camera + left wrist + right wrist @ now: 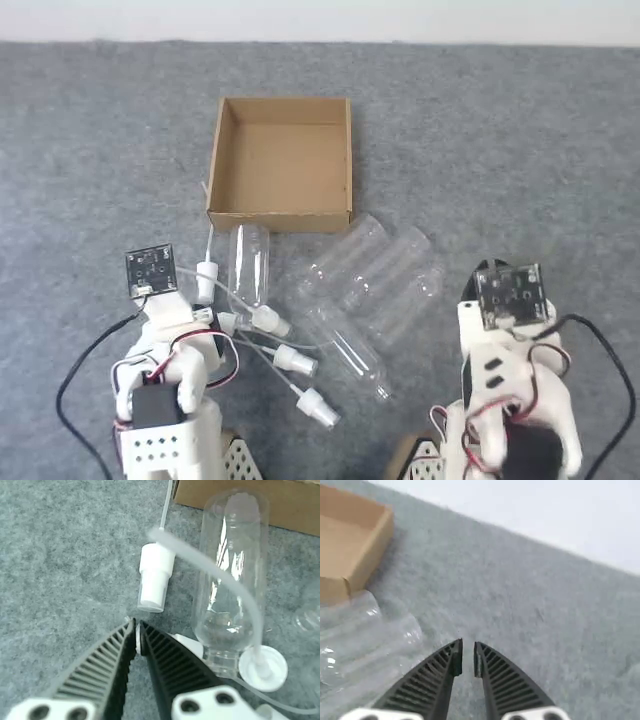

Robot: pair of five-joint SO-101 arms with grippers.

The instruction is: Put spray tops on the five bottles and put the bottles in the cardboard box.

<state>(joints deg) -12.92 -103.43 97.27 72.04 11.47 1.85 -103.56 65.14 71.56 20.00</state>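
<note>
Left tool point(137, 630) shut, empty, near spray top point(186, 642); bottle point(227, 570) alongside

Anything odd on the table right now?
Nothing damaged or spilled. The bottles lie on their sides in a loose heap beside the cardboard box, and the spray tops are scattered next to them with tubes crossing.

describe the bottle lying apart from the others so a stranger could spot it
Start at the cardboard box. Just before its near wall, on the left arm's side, lies one clear bottle, base toward the box. Unlike the four bottles lying slanted in a cluster, it lies alone and straight.
</note>
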